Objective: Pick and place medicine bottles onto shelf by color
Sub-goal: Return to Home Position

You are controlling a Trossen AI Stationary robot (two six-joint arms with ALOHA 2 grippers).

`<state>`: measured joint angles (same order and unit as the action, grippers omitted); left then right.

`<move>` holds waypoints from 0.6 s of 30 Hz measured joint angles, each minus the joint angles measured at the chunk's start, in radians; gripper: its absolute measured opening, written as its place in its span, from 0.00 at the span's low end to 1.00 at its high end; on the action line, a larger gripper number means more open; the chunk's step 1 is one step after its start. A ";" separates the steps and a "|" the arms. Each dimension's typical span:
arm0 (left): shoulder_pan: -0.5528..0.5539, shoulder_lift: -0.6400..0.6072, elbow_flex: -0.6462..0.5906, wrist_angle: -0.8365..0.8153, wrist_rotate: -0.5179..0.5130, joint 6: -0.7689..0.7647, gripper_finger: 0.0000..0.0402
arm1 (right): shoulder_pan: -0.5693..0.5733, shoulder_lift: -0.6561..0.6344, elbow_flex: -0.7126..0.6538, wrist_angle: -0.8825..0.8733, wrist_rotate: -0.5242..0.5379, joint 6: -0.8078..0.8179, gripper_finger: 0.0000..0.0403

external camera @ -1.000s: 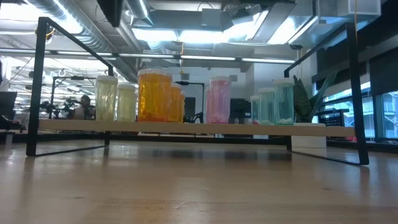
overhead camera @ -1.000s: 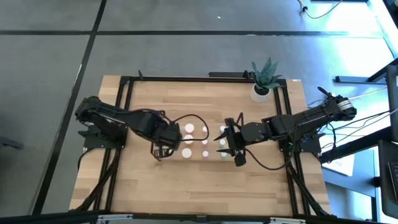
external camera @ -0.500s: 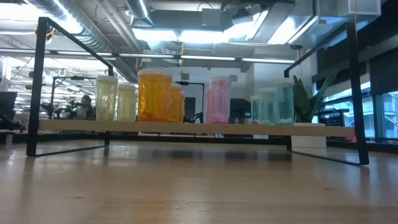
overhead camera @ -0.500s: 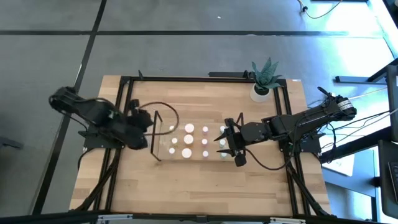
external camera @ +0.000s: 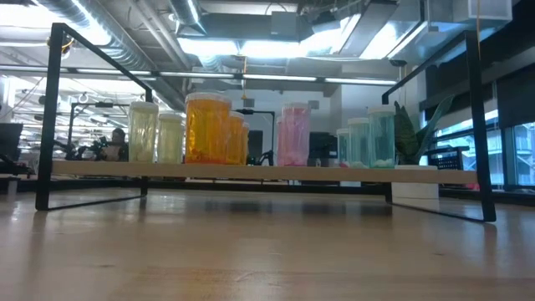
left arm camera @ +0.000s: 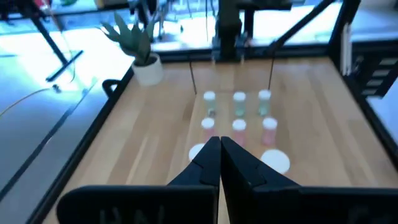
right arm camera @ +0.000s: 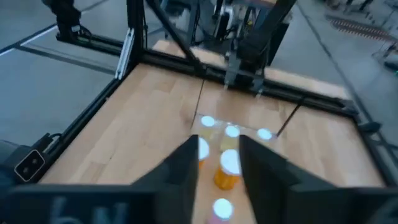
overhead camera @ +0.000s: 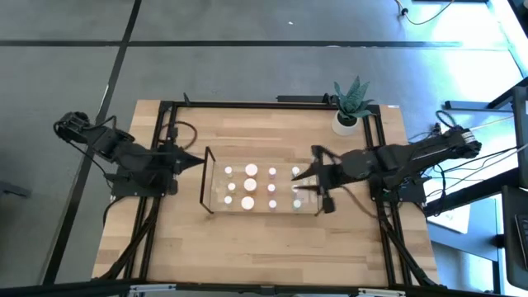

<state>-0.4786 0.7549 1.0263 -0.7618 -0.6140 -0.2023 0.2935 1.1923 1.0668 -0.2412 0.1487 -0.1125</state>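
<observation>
The medicine bottles (overhead camera: 250, 172) stand on the shelf (overhead camera: 206, 181) at mid-desk (overhead camera: 272, 247), grouped pale yellow, orange, pink and green in the low view. The left end effector (overhead camera: 200, 162), fingers pinched together and empty, sits just beside the shelf's left end. The right end effector (overhead camera: 299, 181), fingers spread and empty, hovers over its right end.

Left gripper (left arm camera: 219, 143) black; ahead of it medicine bottles (left arm camera: 239, 126), white caps, pink and green bodies. Right gripper (right arm camera: 219, 148) black; just ahead, orange bottle (right arm camera: 226, 171). Shelf (overhead camera: 205, 181) clear, dark-edged. Table (overhead camera: 272, 239) pale wood grain.
</observation>
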 joint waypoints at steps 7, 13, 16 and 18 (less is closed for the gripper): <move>0.000 -0.191 -0.234 0.218 0.053 0.057 0.00 | -0.002 -0.242 -0.001 -0.171 -0.001 -0.022 0.02; 0.000 -0.324 -0.377 0.383 0.096 0.120 0.00 | -0.002 -0.444 -0.062 -0.194 -0.047 -0.019 0.01; 0.000 -0.377 -0.431 0.446 0.096 0.138 0.00 | -0.002 -0.538 -0.133 -0.188 -0.055 0.015 0.01; 0.000 -0.410 -0.471 0.476 0.099 0.149 0.00 | -0.002 -0.599 -0.191 -0.161 -0.056 0.056 0.01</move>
<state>-0.4782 0.3446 0.5554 -0.2856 -0.5148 -0.0531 0.2919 0.5936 0.8757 -0.4023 0.0931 -0.0567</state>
